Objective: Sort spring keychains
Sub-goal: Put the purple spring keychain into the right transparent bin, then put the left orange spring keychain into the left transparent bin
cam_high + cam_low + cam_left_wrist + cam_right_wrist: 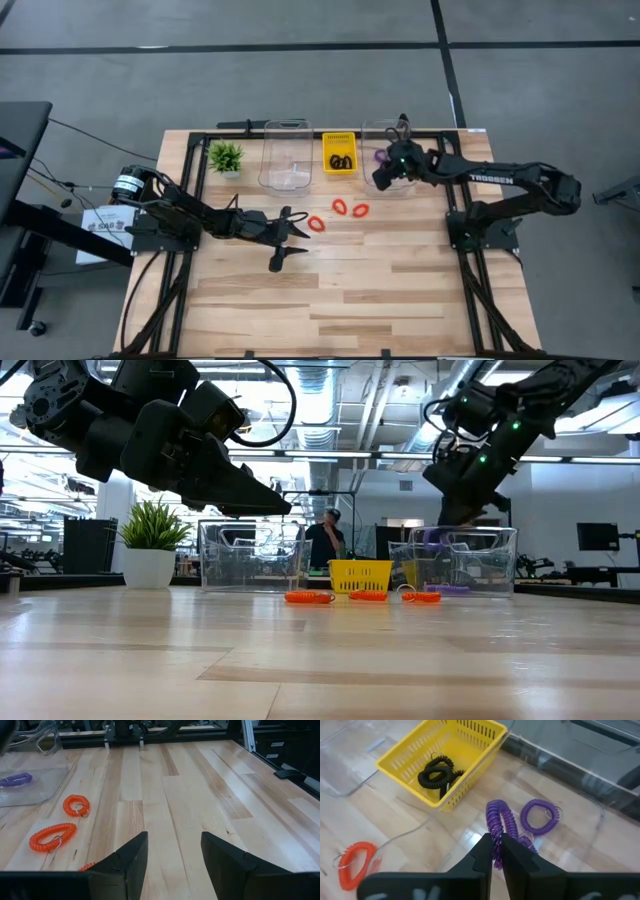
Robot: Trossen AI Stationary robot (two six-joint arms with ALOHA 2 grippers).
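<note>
- Right gripper (495, 851) pinches a purple coiled spring keychain (500, 826) above the right clear plastic bin (384, 130)
- Left gripper (174, 851) hovers over the wooden table (400, 290), jaws apart, empty
- Three red coiled keychains (339, 207) lie mid-table

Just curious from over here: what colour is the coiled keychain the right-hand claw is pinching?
Purple keychain, between the right gripper's fingers; the right wrist view shows it best.
</note>
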